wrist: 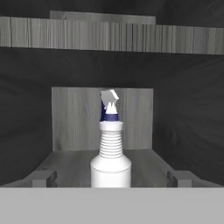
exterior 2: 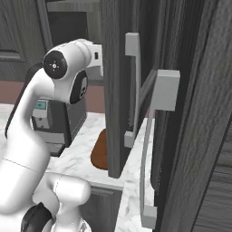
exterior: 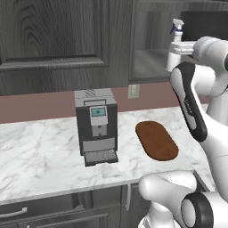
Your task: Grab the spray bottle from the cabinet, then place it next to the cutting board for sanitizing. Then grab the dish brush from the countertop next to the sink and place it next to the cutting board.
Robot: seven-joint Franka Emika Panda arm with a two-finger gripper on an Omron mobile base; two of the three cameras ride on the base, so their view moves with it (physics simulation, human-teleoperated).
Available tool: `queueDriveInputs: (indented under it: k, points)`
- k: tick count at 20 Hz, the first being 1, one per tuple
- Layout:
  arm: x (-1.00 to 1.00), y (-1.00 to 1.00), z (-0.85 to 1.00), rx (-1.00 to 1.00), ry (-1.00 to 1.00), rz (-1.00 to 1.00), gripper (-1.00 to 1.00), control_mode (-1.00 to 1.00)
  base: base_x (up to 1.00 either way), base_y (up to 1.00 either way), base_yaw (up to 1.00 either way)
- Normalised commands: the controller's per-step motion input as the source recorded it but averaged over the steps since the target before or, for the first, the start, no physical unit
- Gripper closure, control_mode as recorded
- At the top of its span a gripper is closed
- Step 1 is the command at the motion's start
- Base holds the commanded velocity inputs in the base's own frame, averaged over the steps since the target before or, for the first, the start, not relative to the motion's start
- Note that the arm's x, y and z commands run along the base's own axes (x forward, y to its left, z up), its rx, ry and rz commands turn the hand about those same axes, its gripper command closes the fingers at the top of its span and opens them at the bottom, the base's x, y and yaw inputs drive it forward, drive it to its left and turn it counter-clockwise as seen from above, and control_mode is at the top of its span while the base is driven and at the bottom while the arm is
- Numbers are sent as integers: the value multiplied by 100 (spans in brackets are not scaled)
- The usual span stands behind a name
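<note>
Left base cam looks fwd/down from behind-left over the desk (exterior: 40,151), right base cam from behind-right, close by the open cabinet door (exterior 2: 118,90), both sharing the cutting board (exterior: 156,140), while hand cam faces straight into the cabinet (wrist: 183,113), close to the spray bottle (wrist: 110,153).

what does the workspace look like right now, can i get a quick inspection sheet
surface: white marble countertop, dry and tidy.
job's things: spray bottle upright on the shelf inside the open cabinet; oval cutting board flat on the countertop, right of the coffee machine; dish brush and sink nothing seen.
clutter: coffee machine only.
end effector: open, fingertips just short of the bottle, not gripping it.
cables: nothing seen; wall outlet behind the board.
surroundings: open cabinet door close beside the arm; dark base cabinets below.
</note>
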Motion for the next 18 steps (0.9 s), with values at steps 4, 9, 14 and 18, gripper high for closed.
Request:
queueDriveInputs:
  k: [4, 9, 14, 18]
  points:
    - [26, 0, -15, 0, -2, 0, -100, -100, 0, 0, 0]
    - [31, -2, -10, 0, -1, 0, -100, -100, 0, 0, 0]
    - [27, 0, 0, 0, 2, 0, -100, -100, 0, 0, 0]
    - [15, 0, 0, 0, 7, 0, -100, -100, 0, 0, 0]
